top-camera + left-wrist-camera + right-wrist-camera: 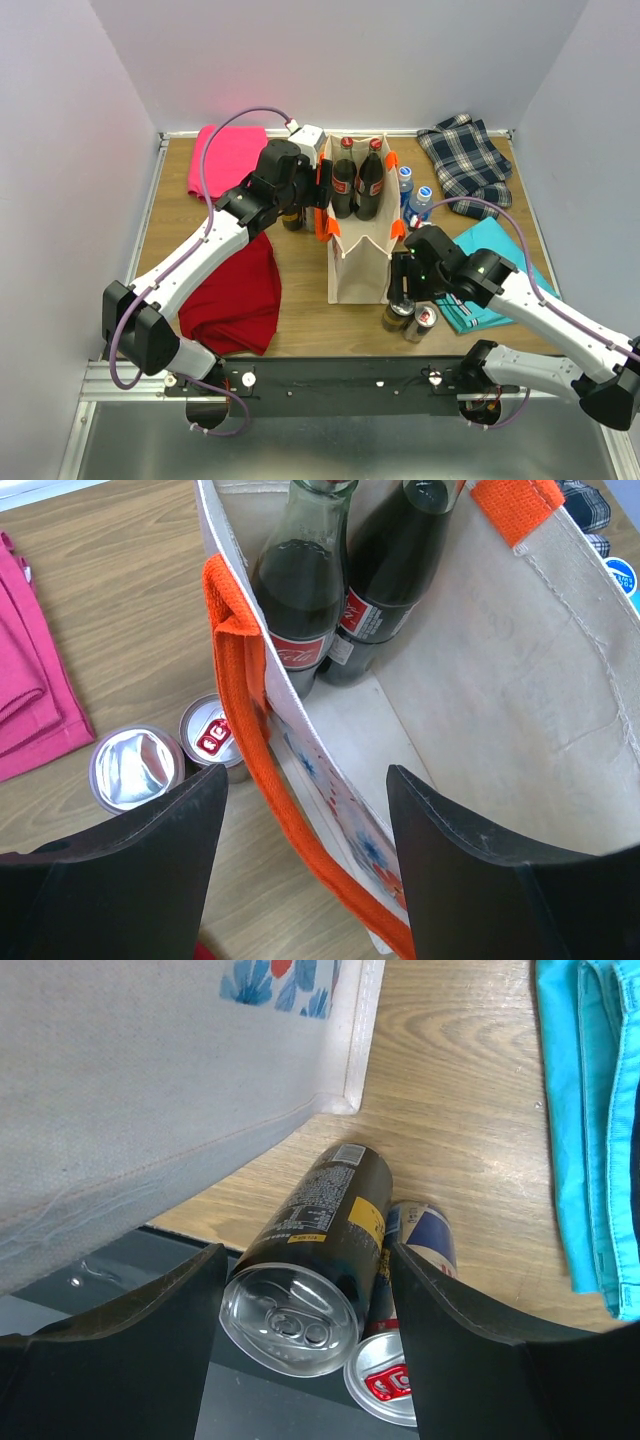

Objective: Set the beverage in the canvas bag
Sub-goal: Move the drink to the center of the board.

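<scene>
Gripping next: the right tool [305,1260] hangs over the black can [320,1230] with its fingers spread to either side, and they don't look clamped on it.
Can's place: lower centre of the top view, standing on the table [470,1110] just off the bag's near right corner, tight against a blue-silver can [425,1240].
Left tool [305,790]: released and holding nothing, with one finger inside and one outside the bag's left wall, by the orange strap [235,680].
Bag [358,262]: middle of the top view, upright with its mouth open. Two cola bottles [300,590] stand at its far end, and the near floor looks free.
Grip: drop lower so the pads meet the can's body below the rim, centre it, then close squarely.
Watch: the neighbouring can crowds the finger at the right of the wrist frame and may tip.
Lift: go straight up until the can's base clears the rim, then move over the bag's free near half.
Wall: the soft canvas could fold inward. Pinching it with the left tool would steady the mouth.
</scene>
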